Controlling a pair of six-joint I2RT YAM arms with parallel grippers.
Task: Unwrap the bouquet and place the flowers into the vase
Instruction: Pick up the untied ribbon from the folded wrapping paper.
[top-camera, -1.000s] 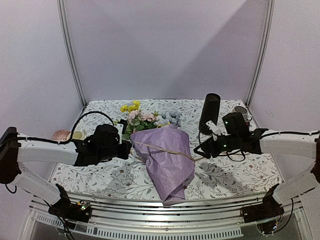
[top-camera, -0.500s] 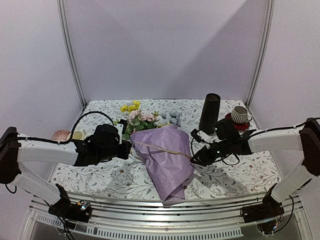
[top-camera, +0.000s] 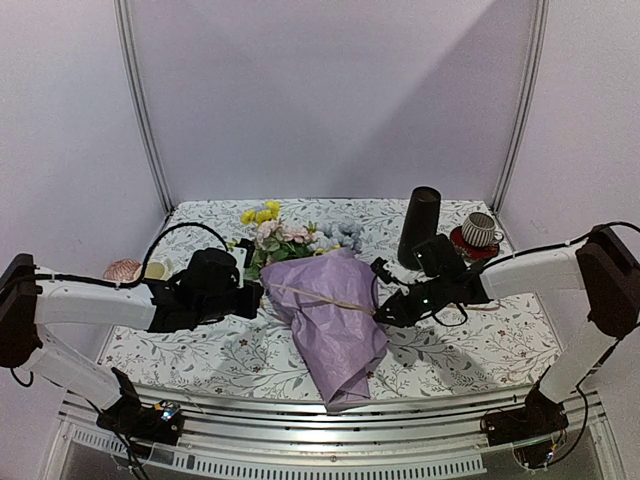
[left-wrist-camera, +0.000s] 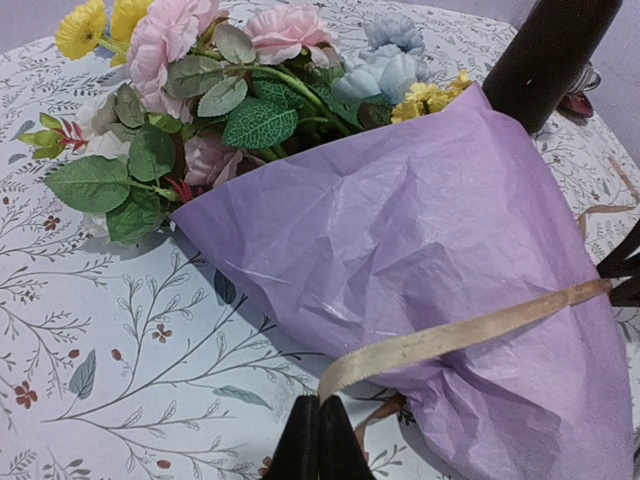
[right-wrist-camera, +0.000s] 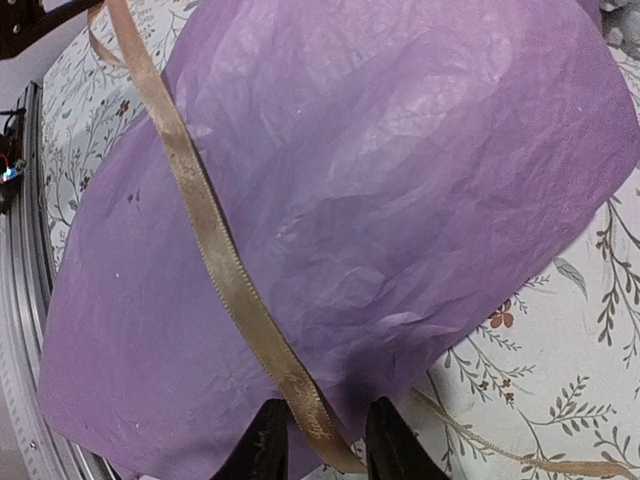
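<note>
The bouquet (top-camera: 335, 310) lies mid-table in crinkled purple paper (left-wrist-camera: 430, 250), its narrow end toward the front edge. The flowers (top-camera: 285, 235) spill out at the back left, pink, yellow and pale blue with green leaves (left-wrist-camera: 230, 90). A tan ribbon (left-wrist-camera: 460, 335) crosses the paper. My left gripper (left-wrist-camera: 319, 420) is shut on the ribbon's left end, at the bouquet's left side (top-camera: 255, 295). My right gripper (right-wrist-camera: 324, 405) stands open at the bouquet's right side (top-camera: 382, 312), with the ribbon (right-wrist-camera: 200, 210) running between its fingers. The black vase (top-camera: 418, 227) stands upright behind the right gripper.
A ribbed cup on a red saucer (top-camera: 480, 232) sits right of the vase. A pink shell-like object (top-camera: 122, 270) lies at the far left beside a small pale cup. A loose ribbon tail trails on the floral tablecloth (right-wrist-camera: 560, 400). A metal rail (top-camera: 330, 440) runs along the front edge.
My right arm has swung left and down from beside the vase to the bouquet's right side, its jaws narrowing around the ribbon. The left arm and the bouquet have stayed put.
</note>
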